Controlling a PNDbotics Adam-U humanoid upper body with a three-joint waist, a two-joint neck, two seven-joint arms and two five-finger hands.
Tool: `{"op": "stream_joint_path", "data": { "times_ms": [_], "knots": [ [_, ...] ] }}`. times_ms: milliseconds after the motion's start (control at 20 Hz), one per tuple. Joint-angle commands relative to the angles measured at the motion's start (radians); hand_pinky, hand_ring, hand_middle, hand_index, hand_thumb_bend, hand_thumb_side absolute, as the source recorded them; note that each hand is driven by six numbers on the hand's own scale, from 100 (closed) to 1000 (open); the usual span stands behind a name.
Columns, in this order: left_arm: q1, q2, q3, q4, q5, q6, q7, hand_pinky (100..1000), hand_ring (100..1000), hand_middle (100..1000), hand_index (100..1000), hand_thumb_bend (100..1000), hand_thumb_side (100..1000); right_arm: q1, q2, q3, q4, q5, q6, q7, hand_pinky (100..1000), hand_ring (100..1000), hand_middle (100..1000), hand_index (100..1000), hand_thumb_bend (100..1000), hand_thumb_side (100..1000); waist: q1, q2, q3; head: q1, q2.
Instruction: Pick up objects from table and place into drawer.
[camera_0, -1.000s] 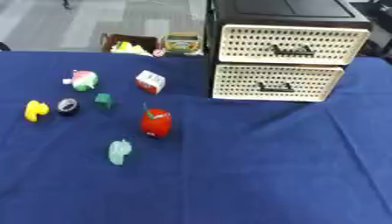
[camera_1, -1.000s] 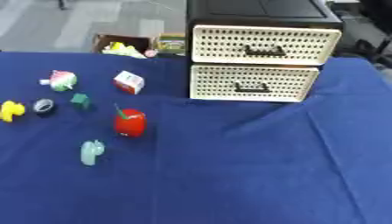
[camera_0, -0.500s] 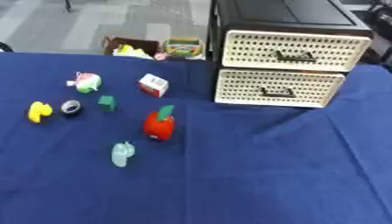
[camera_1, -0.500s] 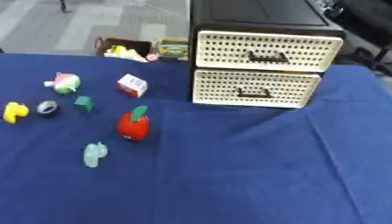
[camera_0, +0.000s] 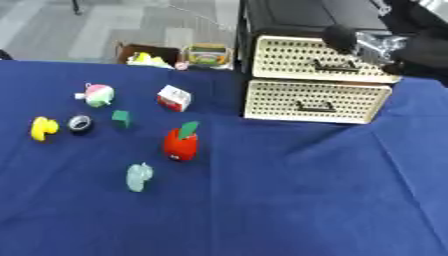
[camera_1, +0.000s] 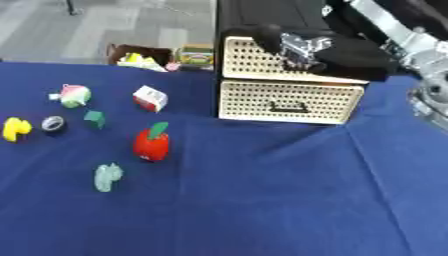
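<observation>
A black cabinet (camera_0: 306, 12) with two cream perforated drawers stands at the table's far right; the upper drawer (camera_0: 289, 62) and lower drawer (camera_0: 315, 101) both look shut. My right hand (camera_1: 302, 46) reaches in from the upper right and hangs in front of the upper drawer's face, near its handle. On the blue cloth to the left lie a red apple toy (camera_0: 180, 146), a pale green toy (camera_0: 138, 176), a yellow duck (camera_0: 41, 128), a small dark round thing (camera_0: 80, 123), a green cube (camera_0: 122, 118), a white and red box (camera_0: 174, 97) and a pink-green ball (camera_0: 98, 94).
The blue table cloth (camera_0: 262, 210) stretches bare across the front and right. Behind the far edge, on the floor, stand a cardboard box (camera_0: 144, 53) and a yellow-green container (camera_0: 206, 54).
My right arm has come into view from the upper right and now covers part of the upper drawer. The camera has shifted a little; the toys have not moved.
</observation>
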Motion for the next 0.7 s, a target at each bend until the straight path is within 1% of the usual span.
{"op": "stream_joint_path", "data": {
  "times_ms": [50, 250, 300, 350, 400, 450, 500, 550, 600, 700],
  "knots": [
    [-0.004, 0.033, 0.005, -0.018, 0.002, 0.000, -0.002, 467, 498, 470, 746, 100, 638, -0.044, 0.000, 0.022, -0.011, -0.051, 0.034, 0.047, 100, 100, 100, 914, 608, 800, 0.002, -0.019, -0.001, 0.002, -0.008],
    [-0.002, 0.033, 0.005, -0.018, 0.001, 0.001, -0.001, 466, 498, 470, 746, 100, 638, -0.074, 0.011, 0.036, -0.011, -0.114, 0.074, 0.110, 100, 100, 100, 902, 627, 761, 0.001, -0.019, -0.003, 0.005, -0.008],
    [-0.002, 0.033, 0.005, -0.018, 0.001, 0.001, -0.001, 466, 498, 470, 746, 100, 638, -0.078, 0.011, 0.033, -0.011, -0.131, 0.081, 0.126, 100, 100, 100, 903, 641, 719, 0.001, -0.019, -0.004, 0.006, -0.008],
    [-0.002, 0.033, 0.006, -0.018, 0.001, 0.000, -0.001, 466, 498, 470, 746, 100, 638, -0.079, 0.010, 0.030, -0.011, -0.147, 0.086, 0.143, 100, 100, 100, 906, 654, 650, 0.001, -0.019, -0.005, 0.007, -0.009],
    [-0.002, 0.033, 0.006, -0.018, 0.000, 0.000, 0.000, 466, 498, 470, 746, 100, 638, -0.078, 0.007, 0.026, -0.011, -0.164, 0.091, 0.160, 100, 100, 100, 909, 664, 600, 0.001, -0.019, -0.005, 0.008, -0.009],
    [-0.002, 0.033, 0.006, -0.018, 0.001, 0.000, 0.000, 466, 498, 470, 746, 100, 638, -0.077, 0.005, 0.021, -0.011, -0.180, 0.095, 0.176, 100, 100, 100, 911, 669, 565, 0.001, -0.018, -0.006, 0.008, -0.009],
    [-0.002, 0.033, 0.006, -0.018, 0.001, 0.001, 0.000, 466, 498, 470, 746, 100, 638, -0.076, 0.003, 0.016, -0.011, -0.197, 0.101, 0.193, 100, 100, 100, 912, 676, 502, 0.001, -0.018, -0.006, 0.009, -0.010],
    [-0.002, 0.033, 0.006, -0.018, 0.001, 0.001, 0.000, 466, 498, 470, 746, 100, 638, -0.075, 0.000, 0.011, -0.011, -0.214, 0.107, 0.210, 100, 100, 100, 913, 680, 466, 0.001, -0.018, -0.006, 0.010, -0.011],
    [-0.002, 0.033, 0.006, -0.018, 0.001, 0.000, 0.000, 466, 498, 470, 746, 100, 638, -0.076, -0.002, 0.008, -0.011, -0.230, 0.114, 0.226, 100, 100, 100, 913, 681, 369, 0.002, -0.018, -0.007, 0.010, -0.011],
    [-0.002, 0.033, 0.006, -0.018, 0.001, 0.000, 0.000, 466, 498, 470, 747, 100, 638, -0.079, -0.006, 0.007, -0.011, -0.264, 0.130, 0.260, 100, 100, 100, 913, 669, 310, 0.003, -0.019, -0.007, 0.010, -0.011]
  ]
}}
